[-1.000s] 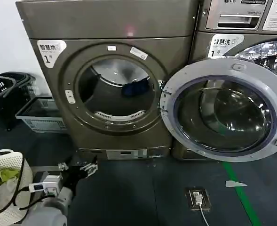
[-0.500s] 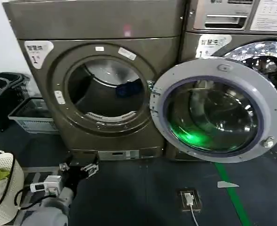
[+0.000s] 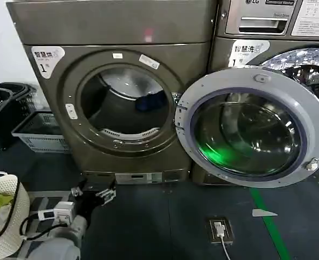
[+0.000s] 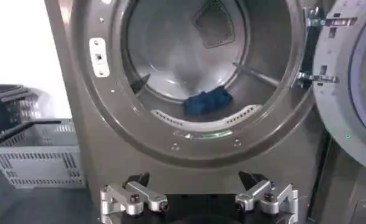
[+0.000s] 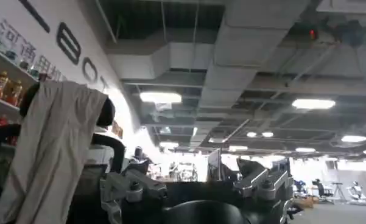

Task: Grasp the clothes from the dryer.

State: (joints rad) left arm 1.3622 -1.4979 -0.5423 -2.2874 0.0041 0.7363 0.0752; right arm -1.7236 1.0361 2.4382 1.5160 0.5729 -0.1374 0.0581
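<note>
Head view shows the grey-brown front-loading dryer (image 3: 121,103) with its round glass-and-silver door (image 3: 251,127) swung fully open to the robot's right, in front of a washing machine (image 3: 278,32). Inside the drum, a dark blue crumpled piece of clothing (image 3: 151,101) lies toward the right of the opening, low on the drum wall. The left wrist view looks straight into the drum and shows the same blue clothing (image 4: 207,101) resting on the drum floor just behind the perforated lint-filter strip (image 4: 210,120) at the front lip.

The left gripper (image 3: 93,194) hangs low in front of the dryer, below the door opening and near the machine's bottom panel, well apart from the clothing. Its jaws stand apart and empty, with the two metal fingers (image 4: 131,198) spread wide in the left wrist view.

The right gripper (image 5: 195,185) points upward toward a ceiling with ducts and strip lights; its jaws are also apart and hold nothing. Just beside it, a beige cloth (image 5: 52,152) hangs over a dark frame.

On the floor to the left of the dryer sit a grey slatted plastic crate (image 3: 40,132) and black baskets (image 3: 5,103), and a white woven basket (image 3: 2,216) with green fabric stands beside the left arm.
</note>
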